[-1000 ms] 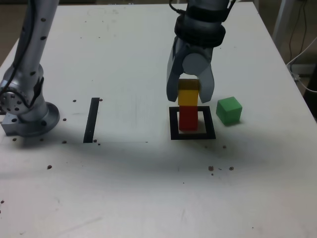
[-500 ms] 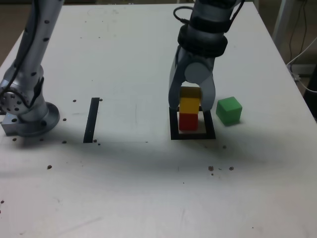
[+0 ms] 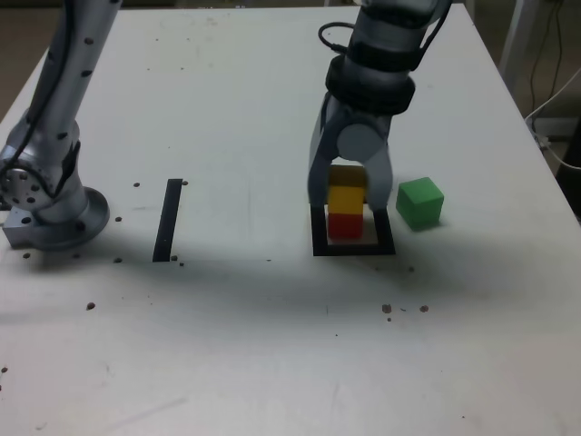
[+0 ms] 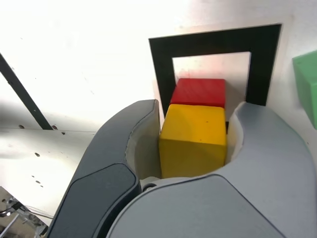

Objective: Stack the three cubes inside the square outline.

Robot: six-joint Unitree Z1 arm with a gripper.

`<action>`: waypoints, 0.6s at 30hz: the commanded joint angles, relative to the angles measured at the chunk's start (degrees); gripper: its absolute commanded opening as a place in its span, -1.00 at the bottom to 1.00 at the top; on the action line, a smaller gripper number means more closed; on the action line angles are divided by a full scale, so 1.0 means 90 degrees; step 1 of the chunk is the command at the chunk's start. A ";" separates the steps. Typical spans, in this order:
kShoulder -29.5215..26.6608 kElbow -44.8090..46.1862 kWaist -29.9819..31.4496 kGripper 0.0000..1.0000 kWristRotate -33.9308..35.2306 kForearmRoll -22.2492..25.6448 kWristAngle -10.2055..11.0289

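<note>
"Looking at the square outline point(image 3: 321, 241), where do the cubes stand?"

"The red cube point(image 3: 345, 227) sits inside it, low in the stack. The yellow cube point(image 3: 346, 202) is above the red one, over the same frame, and appears to be resting on it. The green cube point(image 3: 419, 204) is on the table just outside the frame, on its side towards the exterior view's right."

"And the gripper point(image 3: 349, 198)?"

"Its fingers flank the yellow cube above the outline. I can't tell whether they're pressing on it or have already let go; any gap is too slight to read."

"So what worries you?"

"The parting, mostly. I take this step to be setting yellow down on red. If one pad clings or rubs as the arm lifts, it could drag yellow askew, or pull it off and spill it across the frame. Opening unevenly might do the same, with one finger shoving the cube sideways."

"Could red suffer too?"

"Yes. Pushing down hard or moving sideways before yellow is free could slide red towards the border of the outline."

"And green?"

"It stands near enough to the frame that a wide finger swinging out low might knock it. I'd go straight up first, then over to green."
</note>
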State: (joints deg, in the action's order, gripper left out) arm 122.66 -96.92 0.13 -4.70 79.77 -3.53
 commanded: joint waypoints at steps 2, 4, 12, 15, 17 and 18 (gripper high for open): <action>0.0047 0.0031 -0.0015 0.99 -0.0017 -0.0023 0.0011; 0.0038 0.0050 -0.0015 0.99 -0.0023 -0.0037 0.0011; -0.0125 0.0072 -0.0027 0.99 -0.0048 -0.0039 0.0154; -0.0300 0.0029 -0.0045 0.99 -0.0037 0.0032 0.0358; -0.0453 -0.0035 -0.0069 0.99 -0.0024 0.0119 0.0539; -0.0514 -0.0078 -0.0079 0.99 -0.0019 0.0162 0.0623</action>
State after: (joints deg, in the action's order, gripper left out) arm 118.99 -97.09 -0.37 -5.02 80.74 1.46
